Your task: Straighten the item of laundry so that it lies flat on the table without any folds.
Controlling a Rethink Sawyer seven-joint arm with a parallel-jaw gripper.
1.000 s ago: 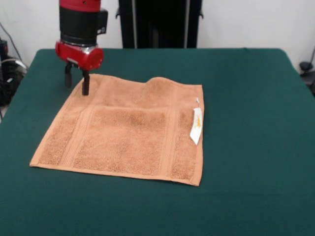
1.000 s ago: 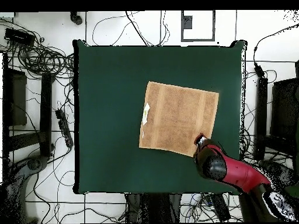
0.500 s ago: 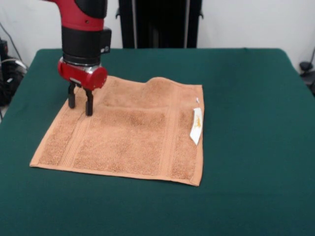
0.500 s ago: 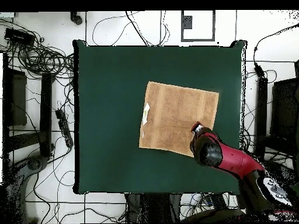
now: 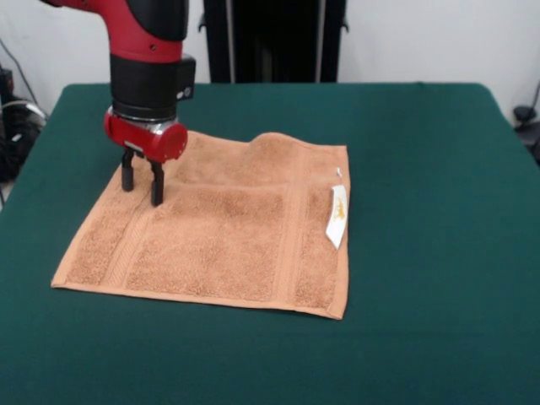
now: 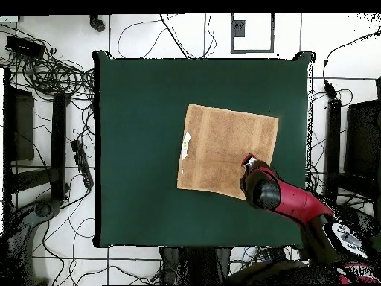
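The orange-tan towel, the item of laundry, lies spread on the green table, left of centre in the front view. Its far edge has a low raised ripple, and its white label sits at the right edge. My gripper stands open over the towel's far left part, with its fingertips down at the cloth and nothing between them. From overhead, the towel lies right of the table's centre, and the gripper is over its lower right part.
Bare green table surrounds the towel on every side, widest to the right in the front view. Overhead, tangled cables and dark equipment lie on the floor around the table.
My gripper has moved from the towel's far left corner inward over the cloth and come down lower. The towel has kept its shape.
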